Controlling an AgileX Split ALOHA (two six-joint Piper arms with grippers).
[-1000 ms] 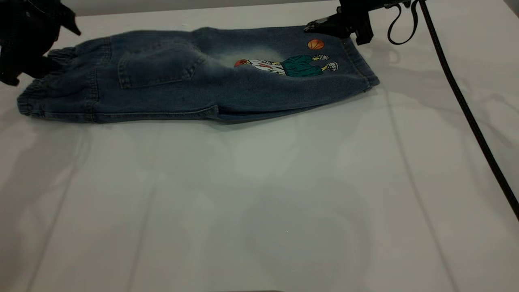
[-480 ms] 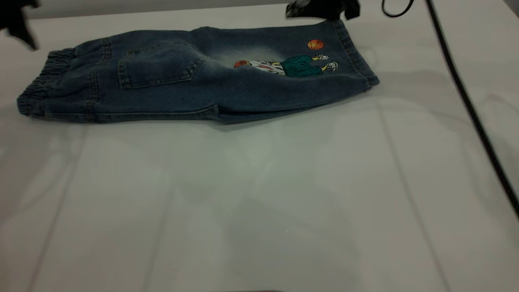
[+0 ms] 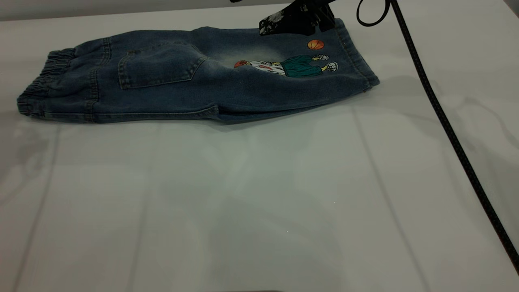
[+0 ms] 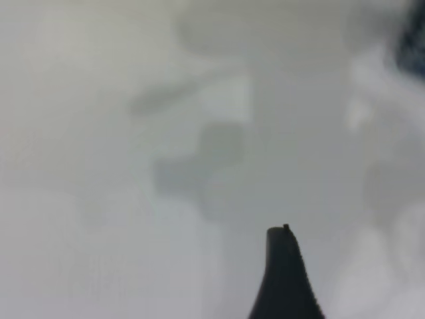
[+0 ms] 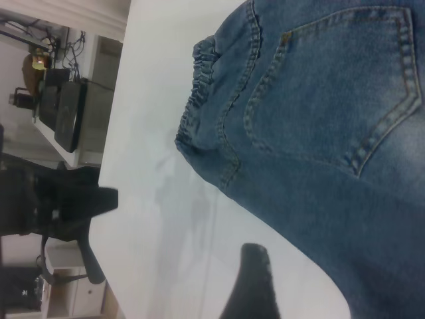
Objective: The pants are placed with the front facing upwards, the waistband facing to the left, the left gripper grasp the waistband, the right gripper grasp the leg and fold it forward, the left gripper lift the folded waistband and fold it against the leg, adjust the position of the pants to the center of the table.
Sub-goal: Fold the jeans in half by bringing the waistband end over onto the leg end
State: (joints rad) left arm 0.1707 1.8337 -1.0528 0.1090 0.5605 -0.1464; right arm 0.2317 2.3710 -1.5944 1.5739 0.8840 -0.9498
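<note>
Soft denim pants (image 3: pixel 194 77), folded lengthwise, lie along the white worktop's (image 3: pixel 259 202) far side; the thick gathered waistband (image 3: pixel 38 91) offers the firmest hold. Right pincer (image 3: pixel 298 22) hovers over the leg (image 3: pixel 308 69), spread indiscernible; left pincer's likewise.

The pants (image 3: pixel 194 81) are dark blue denim with a pale faded patch and a cartoon print (image 3: pixel 290 65) in green, white and orange, an orange ball just below the black right pincer (image 3: pixel 269 26). The tabletop (image 3: pixel 259 194) is plain white. A black cable (image 3: pixel 446 121) runs beside the pincer.
</note>
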